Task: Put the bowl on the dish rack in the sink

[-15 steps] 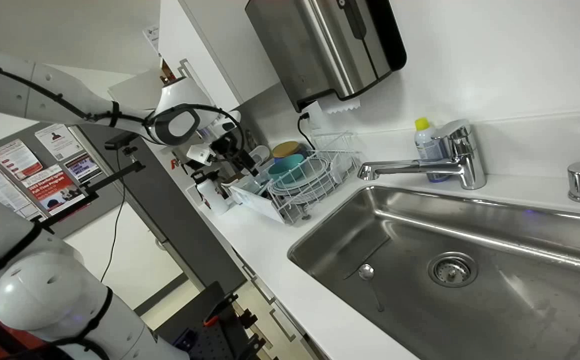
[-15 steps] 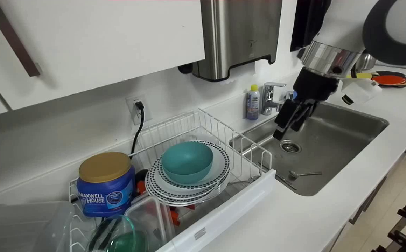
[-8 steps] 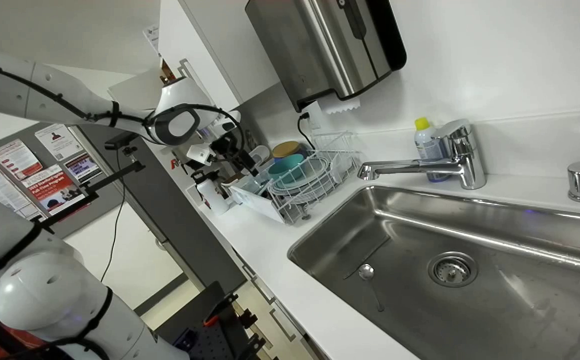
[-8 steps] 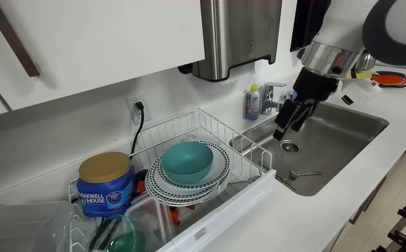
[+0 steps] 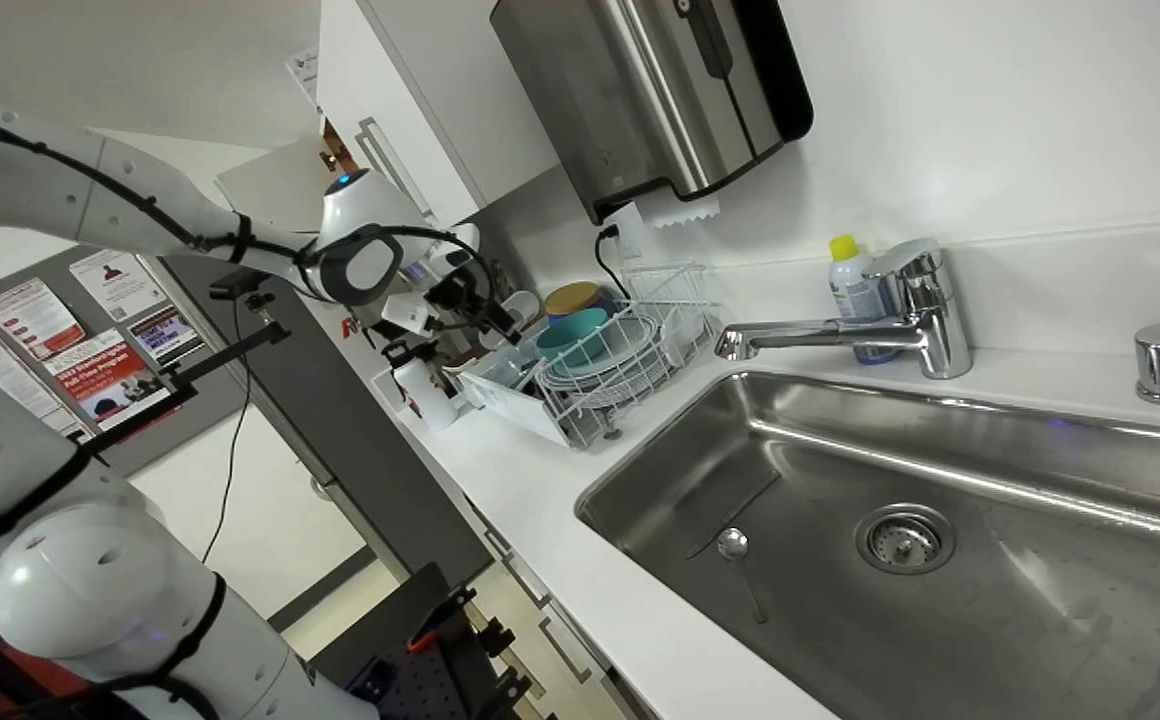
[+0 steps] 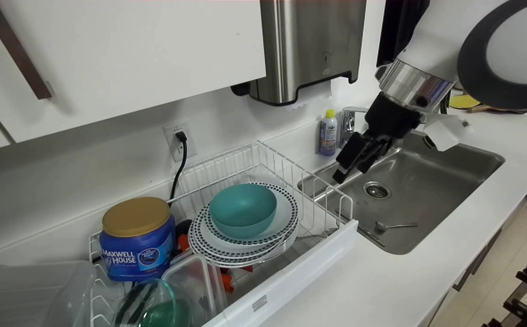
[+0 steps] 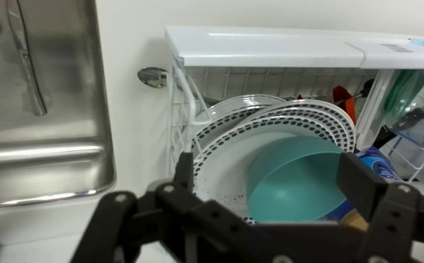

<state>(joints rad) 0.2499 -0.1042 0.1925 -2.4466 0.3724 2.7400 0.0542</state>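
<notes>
Had gripper (image 7: 267,164) spread wide, with nothing between fingers (image 7: 358,179), up in the air and clear of contact as far as visible. Far left in wrist view: sink (image 7: 65,128), with knife (image 7: 30,75) inside; read as destination. Next, on counter (image 7: 135,128) beside sink: dish rack (image 7: 270,47), with spoon (image 7: 152,77) poking out past sink-side end. Called for care at that end, just beyond finger at view's left and likely to snag on a straight drop. Then plates (image 7: 228,170), stacked off-centre in dish rack; probably prone to slide, so best left unpressed. Farther right: bowl (image 7: 296,182), resting on top plate, open side up, of unclear tilt, not yet grasped. Looked like lining up for the grasp. Best done by centring over bowl wall, dropping one finger inside and one outside, pinching rim snugly, then lifting well above dish rack before heading sinkward. Last, right of bowl: blue tub (image 7: 383,168), near finger at view's right; probably needed a wide berth during descent.
</notes>
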